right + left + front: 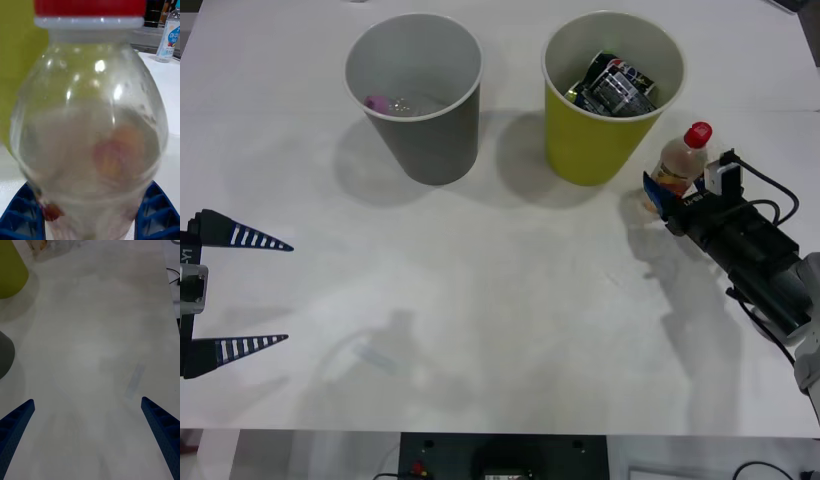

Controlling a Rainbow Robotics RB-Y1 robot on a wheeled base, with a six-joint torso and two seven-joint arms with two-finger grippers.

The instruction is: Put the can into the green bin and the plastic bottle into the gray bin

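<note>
The plastic bottle (683, 158), clear with a red cap and a fruit label, stands upright just right of the green bin (590, 140). My right gripper (660, 196) is closing on its lower body. In the right wrist view the bottle (90, 123) sits between the two blue fingers (22, 219), which are closing in on its sides. A dark crushed can (615, 85) lies inside the green bin. The gray bin (430, 140) stands to the left of it. My left gripper (240, 290) hangs open at the table's left edge, holding nothing.
A clear item with a pink cap (385, 103) lies in the gray bin. The white table (500, 300) is bare between the arms. In the left wrist view the green bin (11, 270) and gray bin (4, 356) stand beyond my open gripper (88, 435). Another bottle (168, 33) stands far off.
</note>
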